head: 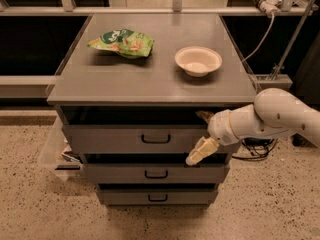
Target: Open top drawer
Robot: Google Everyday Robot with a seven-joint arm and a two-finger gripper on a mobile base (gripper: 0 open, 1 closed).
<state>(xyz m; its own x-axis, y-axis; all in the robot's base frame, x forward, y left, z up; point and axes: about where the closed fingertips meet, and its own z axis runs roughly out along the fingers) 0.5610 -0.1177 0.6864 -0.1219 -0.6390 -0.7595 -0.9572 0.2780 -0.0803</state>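
Note:
The top drawer [115, 140] is the tallest grey front of the cabinet, with a small black loop handle [155, 139] at its centre. A dark gap shows between its upper edge and the cabinet top. My gripper [201, 134] is in front of the drawer's right part, a little right of the handle and apart from it. It is open: one cream finger [204, 115] points left at the drawer's upper edge, and the other finger [200, 152] hangs over its lower edge. My white arm [280, 116] reaches in from the right.
A green snack bag [122, 42] and a white bowl [198, 60] lie on the cabinet top [150, 79]. Two shorter drawers [156, 173] sit below. A pale bin [56, 149] stands at the cabinet's left, cables [255, 149] on the floor at right.

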